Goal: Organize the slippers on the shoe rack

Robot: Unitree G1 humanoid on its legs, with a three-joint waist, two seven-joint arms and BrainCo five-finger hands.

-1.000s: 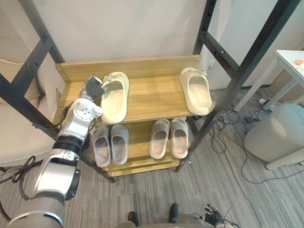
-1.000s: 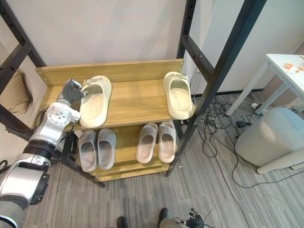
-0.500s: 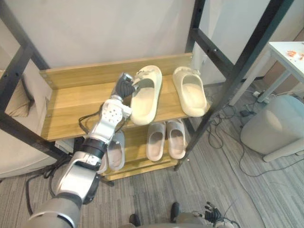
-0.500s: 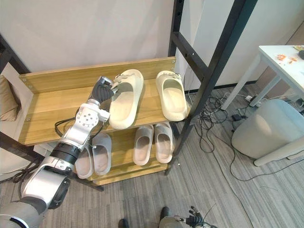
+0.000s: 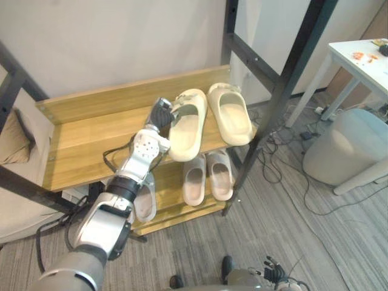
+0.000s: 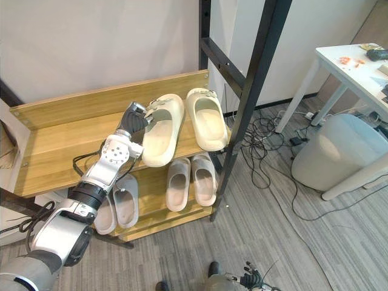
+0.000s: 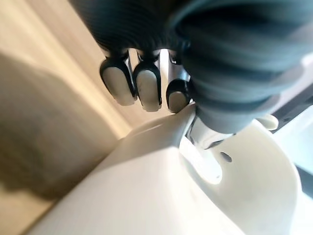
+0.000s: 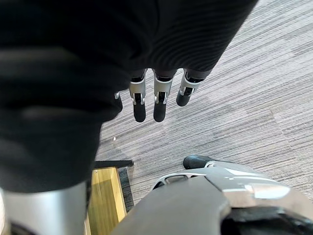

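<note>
At the far left, a tan cushion [image 5: 13, 130] is leaning beside the shoe rack [image 5: 85, 148]. On the rack's lower shelf, a pair of grey slippers [image 6: 125, 203] is sitting partly behind the left arm. The left hand [image 5: 160, 113] is reaching over the top wooden shelf and gripping a cream slipper [image 5: 187, 124] by its side. In the left wrist view, its fingers [image 7: 143, 87] are curling tightly over the edge of the slipper's strap. That slipper is lying at an angle, with its toe pointing toward the back board and its heel jutting past the shelf's front edge. Whether its sole is resting on the wood cannot be told.

Just beside it on the right, a second cream slipper [image 5: 230, 114] is lying flat on the same shelf, near the black upright. Below these two, a beige pair [image 5: 206, 177] is sitting side by side on the lower shelf. Further right, a round grey pouf [image 5: 342, 154] is standing on the striped carpet, below a white surface [image 5: 357, 54]. The right hand [image 8: 159, 98] is hanging over the carpet with its fingers straight and relaxed, holding nothing.
</note>
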